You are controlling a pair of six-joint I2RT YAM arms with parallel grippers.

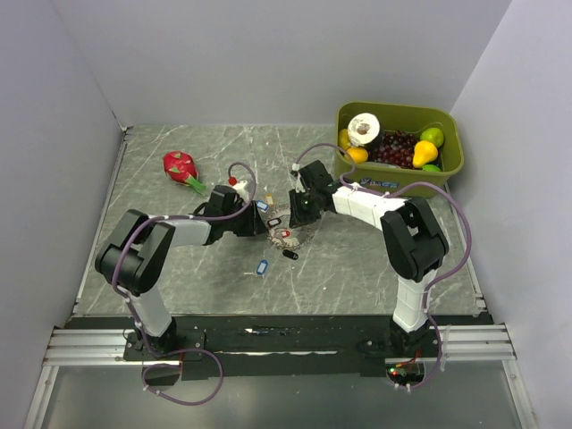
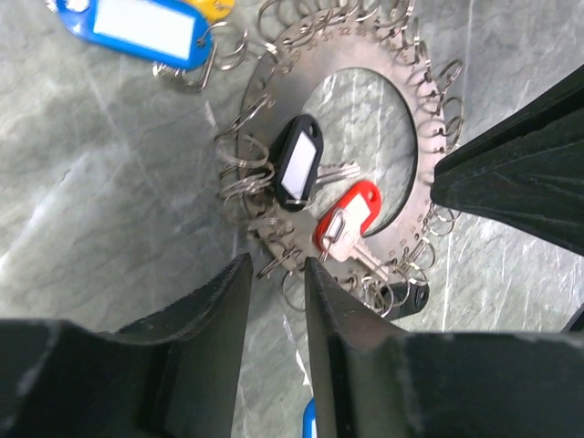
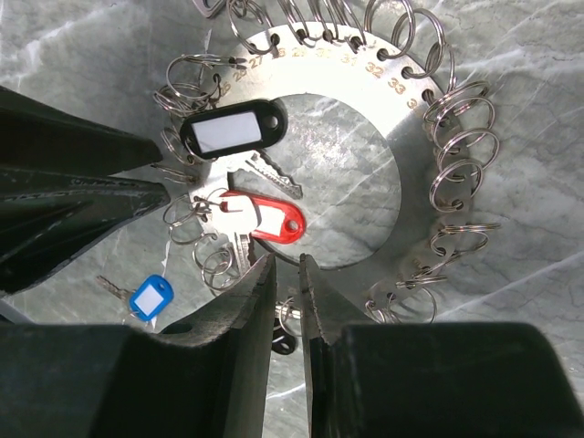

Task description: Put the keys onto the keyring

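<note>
- Watching the wrist views, I am seeing both grippers poised over the keyring [image 3: 383, 91], a flat metal disc rimmed with small split rings, lying mid-bench.
- I am reading the left gripper [image 2: 278, 269] as part open — bench and a split ring are showing through the gap, and nothing is clamped.
- The right gripper [image 3: 287, 265] is showing only a thin slit, its tips at the disc's rim; I cannot tell whether it is nipping anything.
- The relation I am weighing is this: the loose blue key [image 1: 262, 267] is lying flat on the bench on the near side of the keyring, toward the arm bases and apart from the disc. It is sitting almost straight back from the left gripper, so I am judging the left arm the nearer. Its blade is running roughly left-to-right, slightly slanted.
- A second blue key [image 2: 137, 23] is resting just beside the far-left rim, next to a yellow tag [image 2: 212, 7]; I cannot tell whether it is hooked on.
- A black tag [image 3: 233, 130] and a red tag [image 3: 266, 221] are lying across the disc's hole, and a black fob [image 1: 290, 255] is sitting just beside the near rim.
- The bench [image 1: 357, 268] is looking smooth, grey and marbled — I am guessing a thin key may slide rather than lift.
- Plain walls [image 1: 268, 54] are closing in three sides, with a green bin [image 1: 393, 107] far right and a dragon fruit [image 1: 180, 167] far left, both well apart from the work.
</note>
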